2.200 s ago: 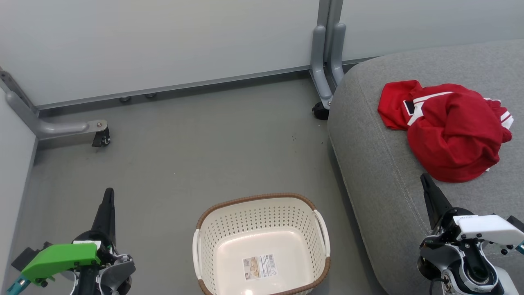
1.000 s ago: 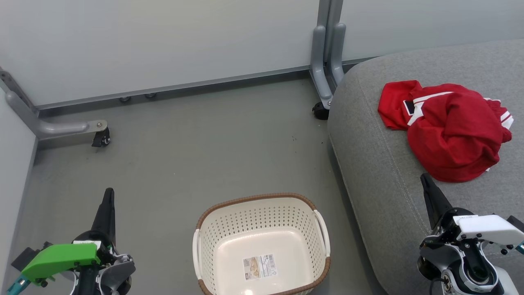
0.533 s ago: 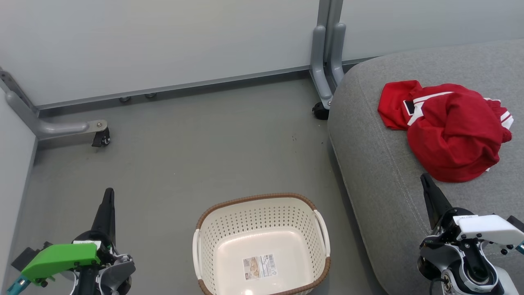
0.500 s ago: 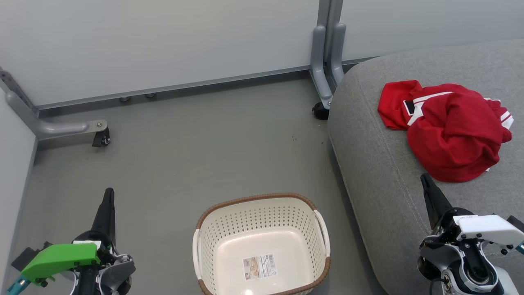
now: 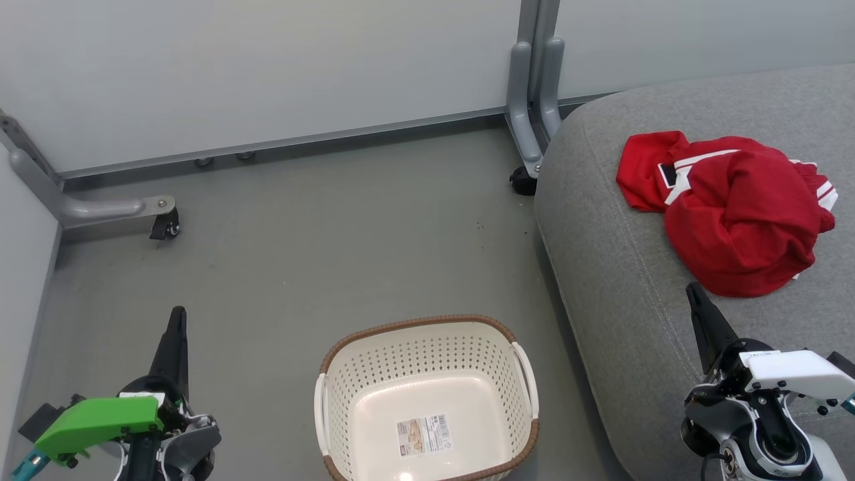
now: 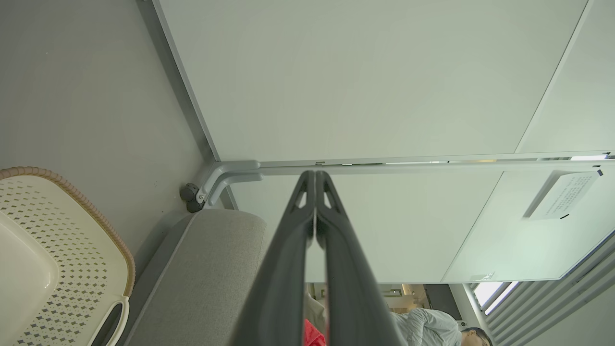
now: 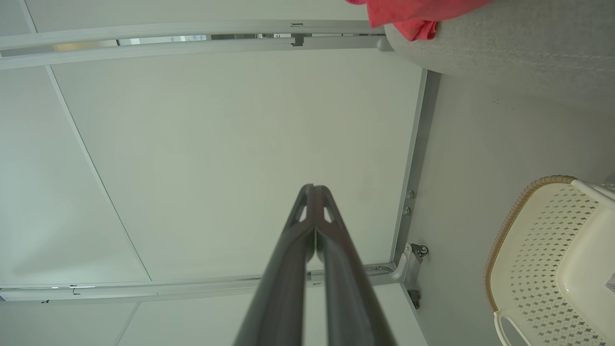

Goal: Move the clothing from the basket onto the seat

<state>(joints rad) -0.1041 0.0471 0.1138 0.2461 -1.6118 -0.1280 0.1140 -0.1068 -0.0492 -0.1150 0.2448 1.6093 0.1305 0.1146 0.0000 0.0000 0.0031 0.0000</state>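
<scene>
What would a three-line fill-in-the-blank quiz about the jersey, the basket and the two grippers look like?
1. The jersey lying on the grey seat is coloured ____.
2. The basket on the floor has ____ clothing in it.
3. The left gripper and the right gripper are both ____, holding nothing.
Missing words: red; no; shut.

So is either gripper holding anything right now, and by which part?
Nothing is held. The left gripper and the right gripper are both shut on nothing; the red jersey lies loose on the grey seat, clear of both.
</scene>
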